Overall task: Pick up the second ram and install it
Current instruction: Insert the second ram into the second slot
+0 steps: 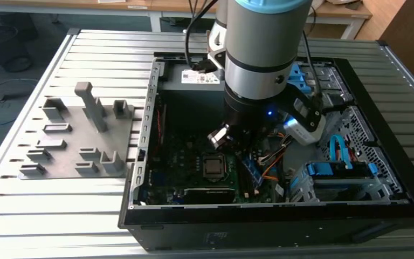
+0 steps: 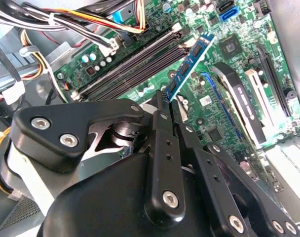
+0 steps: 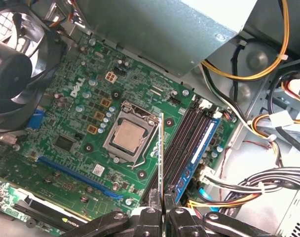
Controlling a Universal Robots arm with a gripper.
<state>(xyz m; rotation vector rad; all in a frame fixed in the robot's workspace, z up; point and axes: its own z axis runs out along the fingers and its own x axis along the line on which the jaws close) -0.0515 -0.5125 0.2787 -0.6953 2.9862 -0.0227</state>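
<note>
A ribbed metal tabletop carries a grey fixture tray toward the exterior view's left. An open computer case lies beside the tray with its motherboard facing up. The arm reaches down into the case from above.

1. Gripper state. In both wrist views the gripper is clamped on the second ram. The black fingers press against the two flat faces near the middle of the stick.

2. Position of the second ram. The first wrist view shows the stick edge-on as a thin pale line. It crosses the board between the processor socket and the bank of memory slots. The second wrist view shows its blue face and dark chips, extending away from the fingertips above the green board. The stick is not seated in any slot (it is held clear of the board surface).

3. Surroundings.
- A blue module sits in the slot farthest from the processor socket, while the dark slots next to it are vacant.
- A black fan stands at the board's edge.
- Bundled cables in black, white, yellow and orange run along the case wall beyond the slots.
</note>
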